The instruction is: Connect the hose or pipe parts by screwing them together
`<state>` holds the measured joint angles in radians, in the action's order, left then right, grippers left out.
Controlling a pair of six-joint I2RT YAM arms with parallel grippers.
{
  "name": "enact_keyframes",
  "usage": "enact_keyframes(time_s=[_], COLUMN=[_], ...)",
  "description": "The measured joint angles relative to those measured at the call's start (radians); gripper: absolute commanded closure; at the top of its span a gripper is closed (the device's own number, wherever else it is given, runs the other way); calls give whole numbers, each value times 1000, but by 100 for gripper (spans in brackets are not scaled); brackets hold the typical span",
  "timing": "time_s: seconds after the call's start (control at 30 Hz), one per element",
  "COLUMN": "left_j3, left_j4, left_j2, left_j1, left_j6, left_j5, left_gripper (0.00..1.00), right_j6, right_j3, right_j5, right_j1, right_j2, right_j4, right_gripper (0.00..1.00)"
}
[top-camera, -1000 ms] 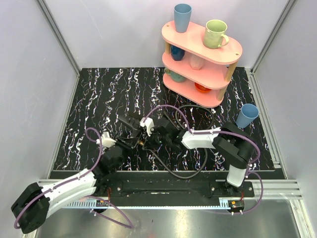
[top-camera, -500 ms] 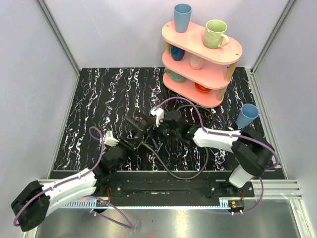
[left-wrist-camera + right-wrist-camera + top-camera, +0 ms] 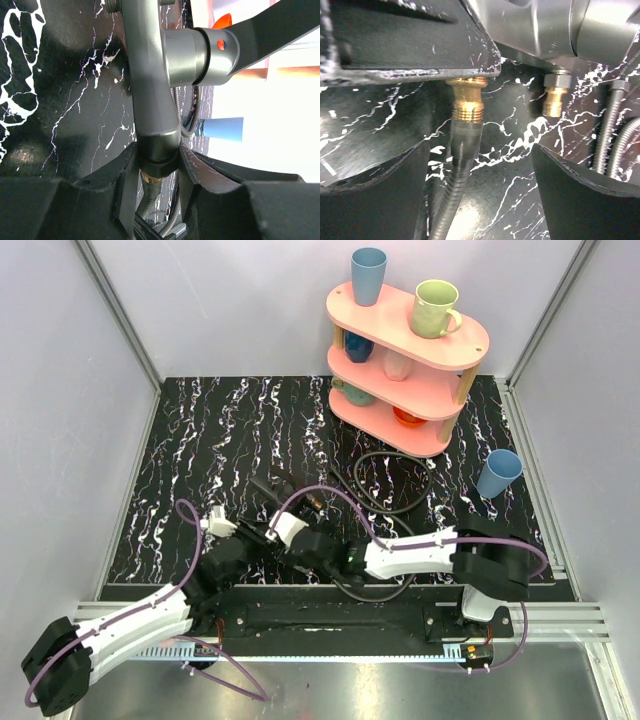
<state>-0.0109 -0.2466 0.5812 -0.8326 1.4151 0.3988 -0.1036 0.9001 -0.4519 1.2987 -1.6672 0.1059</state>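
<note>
While its two dark fingers press in from either side, the left gripper [image 3: 156,161] is clamped on the lower end of a smooth grey angular piece [image 3: 152,75]. A rounded barrel with a small red dot [image 3: 220,45] branches off the side of this piece. Just below the grip a brass fitting [image 3: 467,100] sticks out. It is ridged and threaded, and a spirally ribbed flexible hose [image 3: 452,190] runs on from it.

The right gripper [image 3: 477,167] stands wide. One blunt black finger lies on each side of that hose, with marbled surface showing in the gaps, so it holds nothing. Beside the first fitting a second brass stub [image 3: 553,100], shorter and capped by a grey hex collar, hangs from the same grey body. Two more ribbed hose lengths [image 3: 612,125] lie off to its side.

From above, both grippers meet over the front middle of the black, white-veined mat [image 3: 200,440], where the angular piece is. The white arm links reach in low from both sides. A loose coil of dark hose [image 3: 395,480] rests on the mat farther back. Behind it stands a glossy pink three-tier shelf [image 3: 470,340] with cups on it, and a pale blue tumbler [image 3: 498,473] stands at the right.
</note>
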Motion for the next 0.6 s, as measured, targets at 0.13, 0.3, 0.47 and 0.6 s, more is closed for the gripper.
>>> enact_keyframes(time_s=[0.13, 0.3, 0.47, 0.6], left_j3=[0, 0, 0, 0], left_j4=[22, 24, 24, 8], left_j2=[-20, -21, -21, -19], left_j1=[0, 0, 0, 1], left_j6=[5, 8, 15, 24], left_j5=[-2, -6, -10, -6], left_gripper=[100, 100, 100, 100], right_j6=[-43, -100, -151, -151], right_j3=[24, 63, 73, 74], right_j5=[-134, -249, -304, -295], right_j1=[31, 62, 76, 78], right_j2=[-70, -154, -185, -183], right_j4=[2, 34, 89, 98], right_gripper=[15, 36, 75, 100])
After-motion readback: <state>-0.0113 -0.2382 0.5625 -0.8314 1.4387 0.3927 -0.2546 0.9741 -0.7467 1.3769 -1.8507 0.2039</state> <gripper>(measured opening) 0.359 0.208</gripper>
